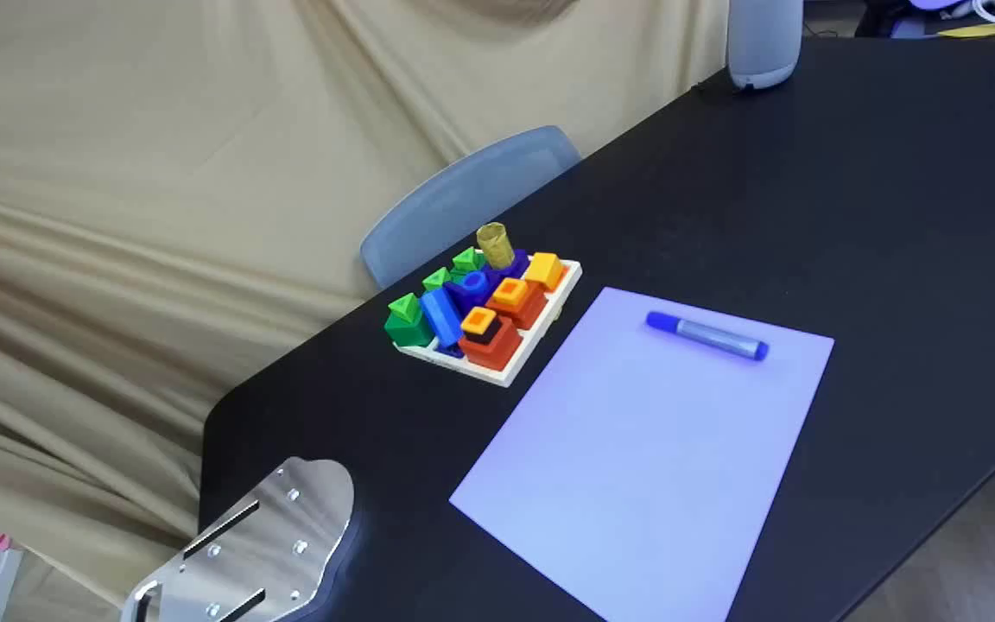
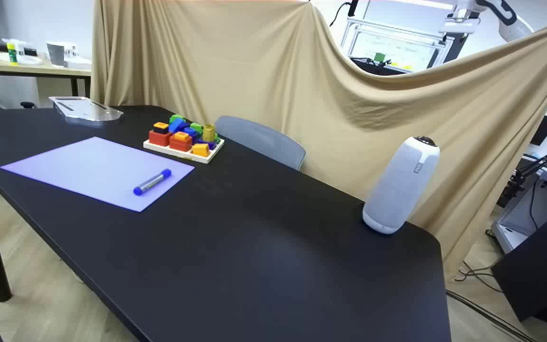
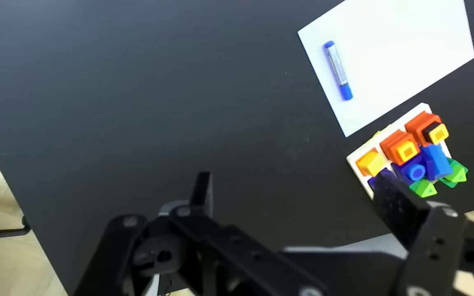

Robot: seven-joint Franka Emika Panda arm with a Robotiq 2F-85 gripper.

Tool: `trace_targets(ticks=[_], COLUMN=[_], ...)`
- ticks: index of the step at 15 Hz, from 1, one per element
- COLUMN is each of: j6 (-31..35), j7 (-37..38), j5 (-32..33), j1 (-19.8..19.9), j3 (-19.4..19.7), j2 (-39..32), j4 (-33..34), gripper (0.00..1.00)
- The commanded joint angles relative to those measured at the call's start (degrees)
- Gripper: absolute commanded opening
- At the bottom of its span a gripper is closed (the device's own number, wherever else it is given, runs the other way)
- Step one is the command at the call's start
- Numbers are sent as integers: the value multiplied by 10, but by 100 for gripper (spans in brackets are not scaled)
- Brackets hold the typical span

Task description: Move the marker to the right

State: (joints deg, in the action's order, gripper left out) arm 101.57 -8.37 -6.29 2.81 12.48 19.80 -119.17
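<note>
The marker lies flat on a white sheet of paper. It has a silver-grey barrel and blue ends, and shows in both exterior views (image 1: 706, 335) (image 2: 152, 182) and in the wrist view (image 3: 336, 68). It lies near one short edge of the paper (image 1: 636, 458), which also shows in the exterior view (image 2: 88, 166) and the wrist view (image 3: 405, 45). My gripper (image 3: 296, 187) shows only in the wrist view. Its fingers are wide apart with nothing between them. It is above the table, apart from the marker, which is up and to the right in that view.
A white board with colourful blocks (image 1: 536, 337) (image 2: 169, 149) (image 3: 356, 164) stands beside the paper. A grey cylindrical device (image 1: 763, 43) (image 2: 399, 185) stands at the table's edge. A metal plate (image 1: 264, 544) (image 2: 86, 110) lies at one end. A chair (image 1: 472, 199) stands against the table (image 2: 278, 266).
</note>
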Motion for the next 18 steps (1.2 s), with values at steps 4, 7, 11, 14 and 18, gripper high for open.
trace_targets(ticks=[4,7,11,14,18], j6=[-1,-1,-1,14,117], j7=[-4,-4,-4,-3,-7], j5=[-4,-4,-4,0,9], j1=[13,13,13,11,-1], j3=[-10,-10,-10,-16,-47], j2=[-2,-2,-2,0,16], j4=[1,1,1,-6,-65], gripper=[100,100,100,100,100])
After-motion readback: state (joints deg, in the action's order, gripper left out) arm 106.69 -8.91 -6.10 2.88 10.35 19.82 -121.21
